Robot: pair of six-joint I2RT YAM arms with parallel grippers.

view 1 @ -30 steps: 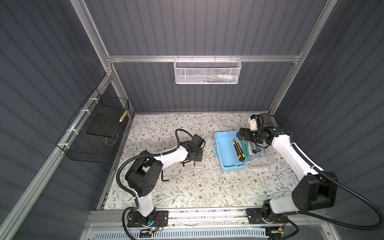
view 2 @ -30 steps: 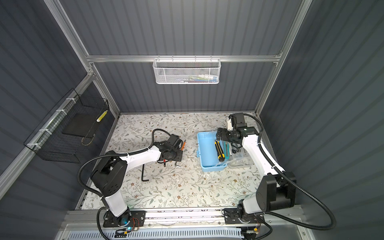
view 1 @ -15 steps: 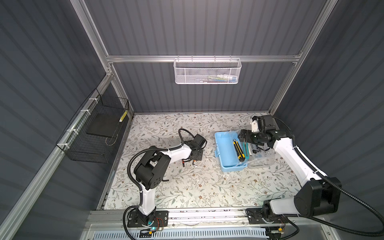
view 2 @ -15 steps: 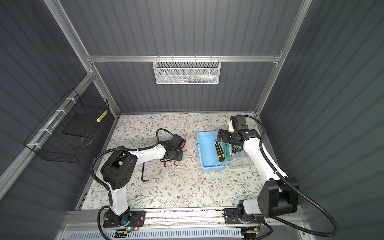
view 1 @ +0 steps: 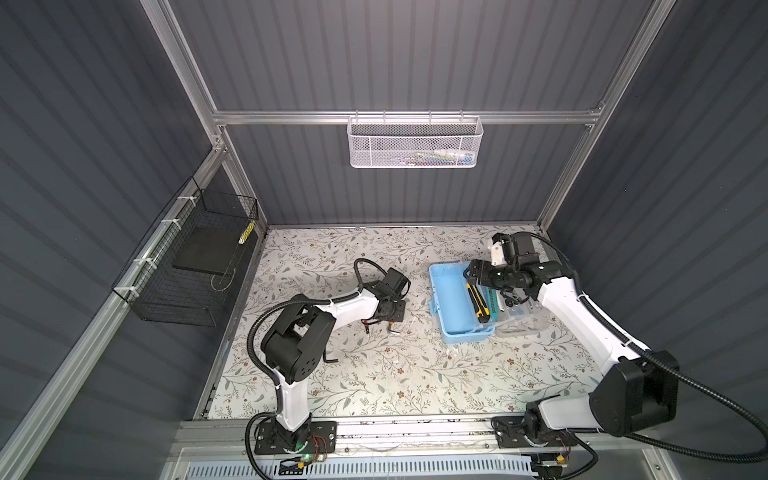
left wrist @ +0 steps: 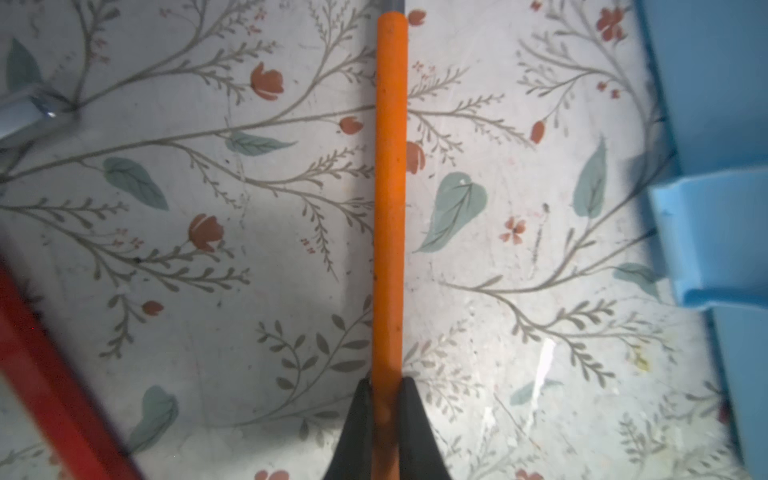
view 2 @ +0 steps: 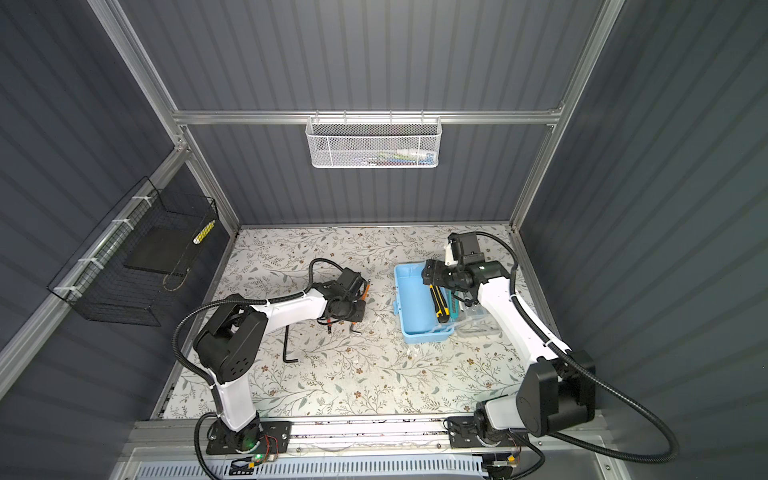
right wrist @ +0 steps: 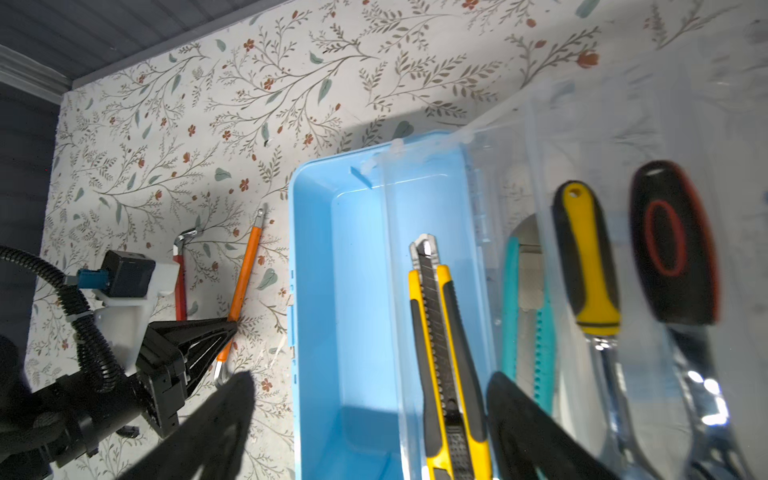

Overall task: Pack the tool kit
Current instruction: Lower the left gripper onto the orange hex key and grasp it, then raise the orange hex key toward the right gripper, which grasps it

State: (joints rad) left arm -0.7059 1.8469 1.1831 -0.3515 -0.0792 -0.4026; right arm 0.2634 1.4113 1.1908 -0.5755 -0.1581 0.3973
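The light blue box [view 1: 451, 299] [view 2: 415, 303] [right wrist: 345, 291] lies open on the floral floor, its clear lid [view 1: 519, 320] folded out beside it. A yellow utility knife [view 1: 477, 301] [right wrist: 440, 332] lies inside, and a teal knife [right wrist: 525, 291] and two screwdrivers [right wrist: 586, 257] lie by the lid. My right gripper [view 1: 476, 272] [right wrist: 370, 376] hangs open above the box, jaws wide. Left of the box, my left gripper [view 1: 390, 311] [left wrist: 384, 384] is shut on an orange-sleeved hex key [left wrist: 390, 187] [right wrist: 245, 274] lying on the floor.
A red-sleeved hex key [right wrist: 179, 286] lies beside the orange one. A black hex key [view 1: 328, 359] [view 2: 289, 351] lies near the left arm's elbow. A white mesh basket [view 1: 415, 143] hangs on the back wall, a black wire basket [view 1: 195, 257] on the left wall.
My left gripper has closed on the orange hex key. The right gripper's jaws have narrowed a little above the box.
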